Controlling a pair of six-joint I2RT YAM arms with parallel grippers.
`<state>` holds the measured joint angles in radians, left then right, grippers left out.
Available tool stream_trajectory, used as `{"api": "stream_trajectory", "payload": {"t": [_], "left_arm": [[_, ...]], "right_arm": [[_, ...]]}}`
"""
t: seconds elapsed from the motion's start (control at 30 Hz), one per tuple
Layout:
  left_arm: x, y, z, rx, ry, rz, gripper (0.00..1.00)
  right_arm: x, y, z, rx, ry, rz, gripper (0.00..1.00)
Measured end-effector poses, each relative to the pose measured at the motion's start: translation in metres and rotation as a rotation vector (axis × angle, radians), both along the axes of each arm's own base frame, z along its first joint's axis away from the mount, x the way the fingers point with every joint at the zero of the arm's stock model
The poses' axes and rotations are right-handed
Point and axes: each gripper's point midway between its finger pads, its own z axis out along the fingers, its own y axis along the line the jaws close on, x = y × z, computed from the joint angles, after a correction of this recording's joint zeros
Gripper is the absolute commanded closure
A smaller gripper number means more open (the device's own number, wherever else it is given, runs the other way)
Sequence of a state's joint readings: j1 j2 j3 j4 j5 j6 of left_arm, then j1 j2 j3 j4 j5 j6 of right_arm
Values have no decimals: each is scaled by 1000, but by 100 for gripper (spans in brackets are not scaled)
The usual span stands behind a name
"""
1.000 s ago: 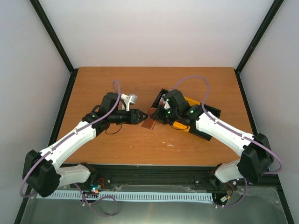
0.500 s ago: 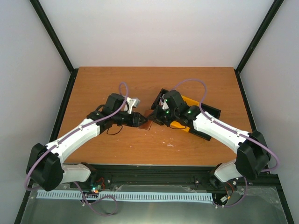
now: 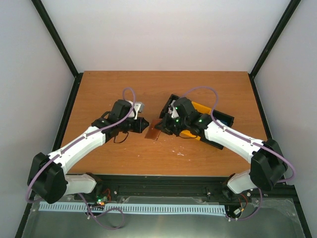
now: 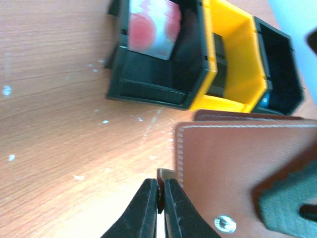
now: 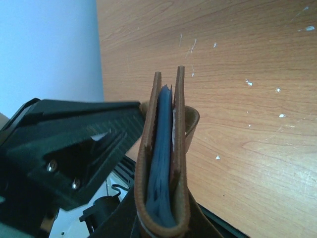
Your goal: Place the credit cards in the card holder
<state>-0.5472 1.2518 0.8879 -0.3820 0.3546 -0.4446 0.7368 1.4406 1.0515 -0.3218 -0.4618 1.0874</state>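
The brown card holder is held on edge just above the table's middle. My right gripper is shut on its folded end. In the right wrist view the holder stands narrowly open, with soft blue sleeves between its two flaps. My left gripper is shut on the holder's strap tab, beside the holder's brown stitched face with its metal snap. A card with a red disc leans in the tray's nearest black compartment.
The black-and-yellow three-compartment tray lies just right of the grippers, under my right arm. Something blue shows in its far compartment. The left gripper's body is close against the holder. Black frame rails edge the table.
My left wrist has rolled. The right gripper and holder have shifted slightly left, and the holder now tips further toward the table.
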Motion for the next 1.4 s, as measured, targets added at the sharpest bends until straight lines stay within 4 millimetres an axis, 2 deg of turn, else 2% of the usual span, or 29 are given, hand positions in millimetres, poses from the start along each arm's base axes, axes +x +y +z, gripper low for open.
{"api": "stream_trajectory", "payload": {"t": [0.23,0.53,0.73,0.83,0.9,1.0,1.07,1.17,1.23,1.4], "left_arm": [[7,15,-12,69,-3,79,91],[-5,4,-13,-2,53,28,84],[-13,3,-17,-31,90,25,98],[-13,4,-12,-42,79,31,99],[-13,5,-8,-51,69,35,100],[-14,6,-6,-56,58,37,100],[-13,7,-7,-51,53,44,100],[-13,11,-16,-33,58,60,99],[-15,13,-23,-22,66,65,99],[-22,17,-51,6,120,66,99]], "right_arm": [[-3,-5,-1,-24,-11,5,97],[-3,-3,9,27,-74,61,97],[-2,-7,20,75,-116,95,97],[-3,-6,22,86,-131,117,97],[-4,-5,21,88,-142,127,89],[-4,-8,16,73,-157,138,60],[-4,-9,10,54,-157,141,49],[0,-12,-9,0,-158,145,42],[2,-13,-23,-33,-150,143,41],[6,-19,-71,-145,-85,139,34]]}}
